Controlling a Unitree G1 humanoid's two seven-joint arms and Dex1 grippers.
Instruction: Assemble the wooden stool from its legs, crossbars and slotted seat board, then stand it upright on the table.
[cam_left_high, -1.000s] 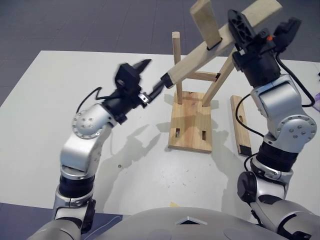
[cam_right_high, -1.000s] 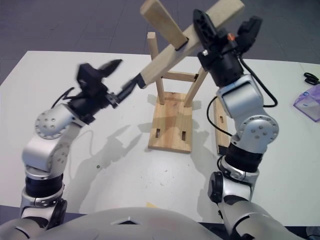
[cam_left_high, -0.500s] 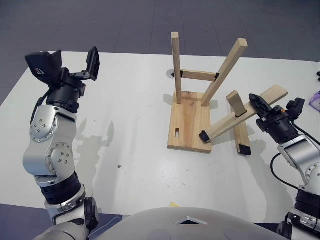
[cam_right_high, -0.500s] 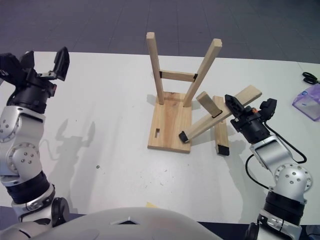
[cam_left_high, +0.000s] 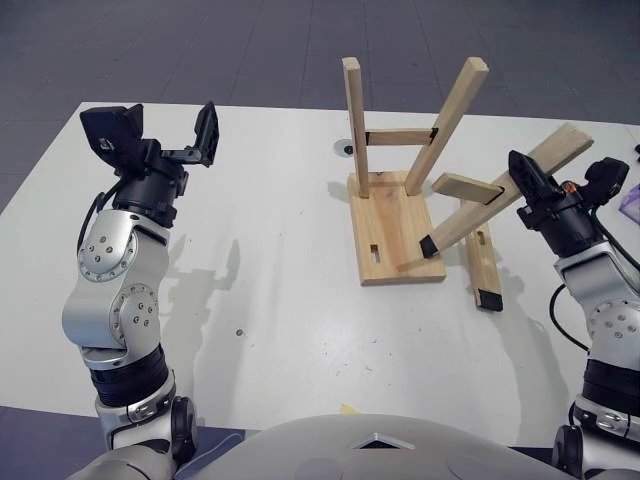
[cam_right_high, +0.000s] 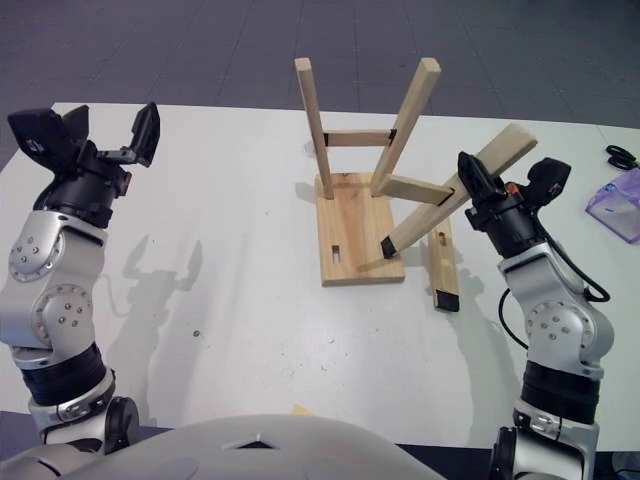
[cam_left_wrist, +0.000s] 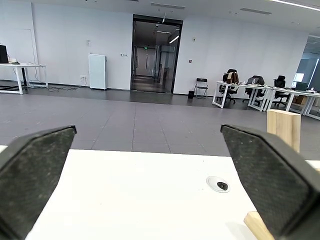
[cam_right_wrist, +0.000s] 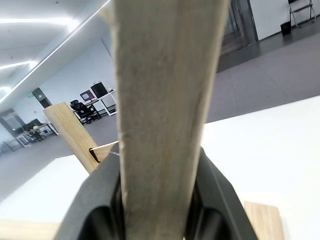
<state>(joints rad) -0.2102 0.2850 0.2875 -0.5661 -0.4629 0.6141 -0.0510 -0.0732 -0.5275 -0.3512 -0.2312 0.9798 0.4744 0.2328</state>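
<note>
A matte white table (cam_left_high: 280, 300) holds a partly built stool of pale, smooth, square-cut wood. The slotted seat board (cam_left_high: 385, 235), a flat rectangle with two small rectangular slots near its near end, lies flat just right of the table's centre. Two upright legs (cam_left_high: 353, 120) rise from its far end, one nearly vertical and the other leaning outward, joined partway up by a short horizontal crossbar (cam_left_high: 400, 137) with dark ends. The right gripper (cam_left_high: 552, 178), over the table's right side, has its black fingers pinching a third leg (cam_left_high: 470, 210) near its upper end. This leg slants down toward the board, its black-capped foot at the board's right edge, and a short second crossbar (cam_left_high: 462, 187) juts from its side toward the leaning leg. A fourth leg (cam_left_high: 483, 270) lies flat on the table just right of the board, black cap toward the robot. The left gripper (cam_left_high: 160, 130) is raised over the table's left side, well apart from the stool, its padded black fingers spread wide.
</note>
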